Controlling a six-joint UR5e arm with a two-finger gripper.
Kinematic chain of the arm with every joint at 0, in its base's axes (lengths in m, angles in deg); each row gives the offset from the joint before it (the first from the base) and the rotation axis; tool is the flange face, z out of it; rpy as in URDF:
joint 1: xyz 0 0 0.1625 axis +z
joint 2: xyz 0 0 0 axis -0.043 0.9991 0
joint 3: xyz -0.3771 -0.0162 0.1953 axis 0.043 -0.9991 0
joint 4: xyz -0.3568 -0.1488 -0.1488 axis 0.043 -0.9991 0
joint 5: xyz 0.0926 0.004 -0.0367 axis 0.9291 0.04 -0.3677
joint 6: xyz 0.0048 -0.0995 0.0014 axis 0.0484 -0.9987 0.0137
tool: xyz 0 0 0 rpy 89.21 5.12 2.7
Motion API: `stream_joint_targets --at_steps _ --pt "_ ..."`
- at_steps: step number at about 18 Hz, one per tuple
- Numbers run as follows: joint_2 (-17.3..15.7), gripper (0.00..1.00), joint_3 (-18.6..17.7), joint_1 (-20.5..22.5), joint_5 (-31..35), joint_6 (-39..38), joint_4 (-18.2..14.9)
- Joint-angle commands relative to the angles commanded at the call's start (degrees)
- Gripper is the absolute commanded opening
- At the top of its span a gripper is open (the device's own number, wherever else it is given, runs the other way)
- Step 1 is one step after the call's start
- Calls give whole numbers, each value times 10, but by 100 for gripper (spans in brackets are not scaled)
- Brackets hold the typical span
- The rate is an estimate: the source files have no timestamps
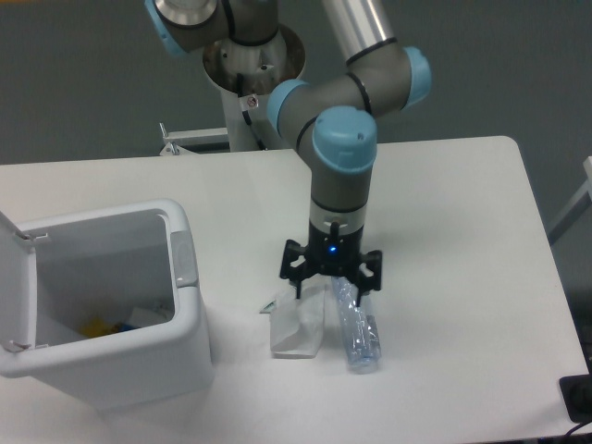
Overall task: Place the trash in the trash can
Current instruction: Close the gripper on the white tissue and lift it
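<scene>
A clear plastic water bottle [356,326] lies on the white table, its capped end hidden under my gripper. A flat white paper wrapper [298,326] lies just left of it. My gripper [330,282] hangs open right over the upper end of the bottle, one finger over the wrapper and the other over the bottle, nothing held. The white trash can [102,305] stands at the left with its lid [17,282] swung open and some bits visible inside.
The arm's base column [252,79] rises behind the table's far edge. A dark object [578,398] sits off the table's lower right corner. The table's right edge [546,250] runs close by.
</scene>
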Motion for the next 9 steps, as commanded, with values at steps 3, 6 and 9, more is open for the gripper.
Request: stream_joint_targets --at_steps 3,6,9 --pt "19 100 -3 -11 0 4 3" --pt "36 100 6 -18 2 2 7" --pt "46 83 6 -20 1 -3 25"
